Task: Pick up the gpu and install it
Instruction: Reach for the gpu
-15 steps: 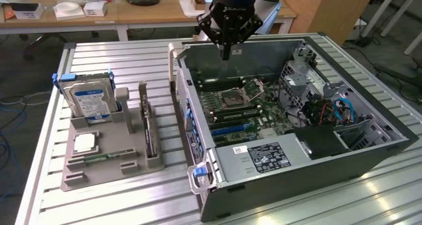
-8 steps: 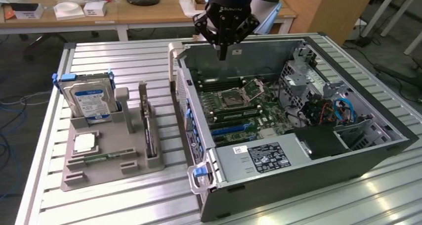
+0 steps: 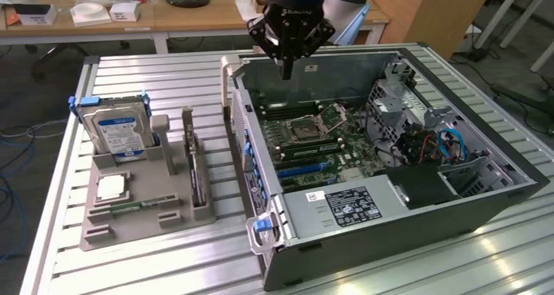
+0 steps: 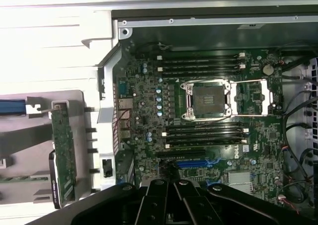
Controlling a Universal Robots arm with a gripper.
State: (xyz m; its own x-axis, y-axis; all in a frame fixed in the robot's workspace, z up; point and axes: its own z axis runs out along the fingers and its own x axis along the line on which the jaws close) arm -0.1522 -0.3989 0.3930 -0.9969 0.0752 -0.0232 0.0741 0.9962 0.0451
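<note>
The gpu stands on edge as a slim dark strip in a slot of the grey holder, at the exterior view's left of the open computer case. In the wrist view the gpu appears as a long green-faced card beside the case wall. My gripper hangs above the far end of the case, over the motherboard, well apart from the gpu. Its fingers are shut together with nothing between them. In the wrist view the gripper sits over the blue slot of the motherboard.
A silver hard drive with a blue label stands upright at the holder's far end. A pale square chip and a small green memory stick lie in the holder. Mostly dark cables run along the case's right side. Desks stand behind the slatted table.
</note>
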